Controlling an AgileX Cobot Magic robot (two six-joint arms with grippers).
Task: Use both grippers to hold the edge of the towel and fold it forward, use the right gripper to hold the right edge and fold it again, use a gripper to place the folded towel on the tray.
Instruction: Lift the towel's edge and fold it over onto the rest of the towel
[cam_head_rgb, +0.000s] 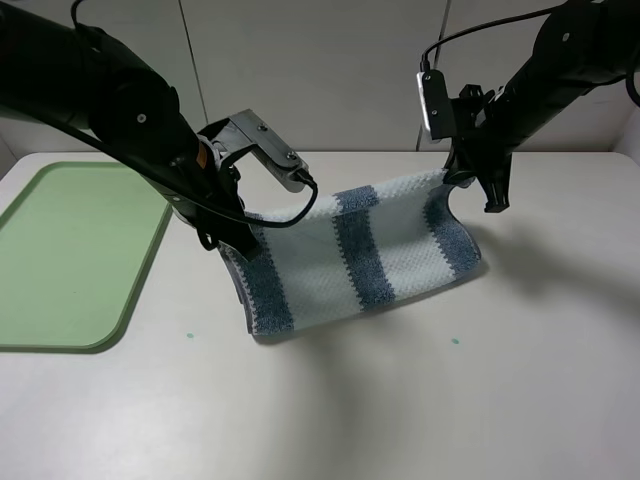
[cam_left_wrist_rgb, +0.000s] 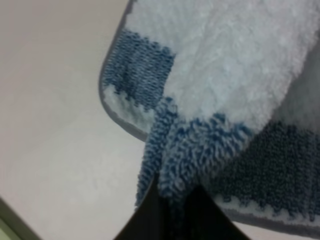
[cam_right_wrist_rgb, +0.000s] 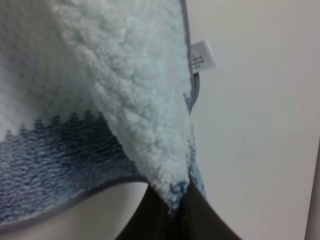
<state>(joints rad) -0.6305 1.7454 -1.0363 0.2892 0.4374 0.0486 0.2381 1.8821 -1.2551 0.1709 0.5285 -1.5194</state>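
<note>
The blue and whitish striped towel (cam_head_rgb: 350, 250) hangs between my two grippers above the white table, its far side lifted and its near side sagging onto the surface. My left gripper (cam_head_rgb: 232, 238) is shut on the towel's left corner; the left wrist view shows cloth (cam_left_wrist_rgb: 210, 100) pinched between the dark fingers (cam_left_wrist_rgb: 150, 215). My right gripper (cam_head_rgb: 468, 175) is shut on the right corner, where the cloth (cam_right_wrist_rgb: 125, 100) runs down into the fingers (cam_right_wrist_rgb: 200, 220). The grey hem edge (cam_left_wrist_rgb: 122, 122) curls below. The light-green tray (cam_head_rgb: 70, 250) lies at the far left, apart from the towel.
A small white care label (cam_right_wrist_rgb: 202, 56) sticks out from the hem. Two tiny green marks (cam_head_rgb: 455, 341) dot the table near the front. A pale panelled wall (cam_head_rgb: 320, 70) rises behind the table.
</note>
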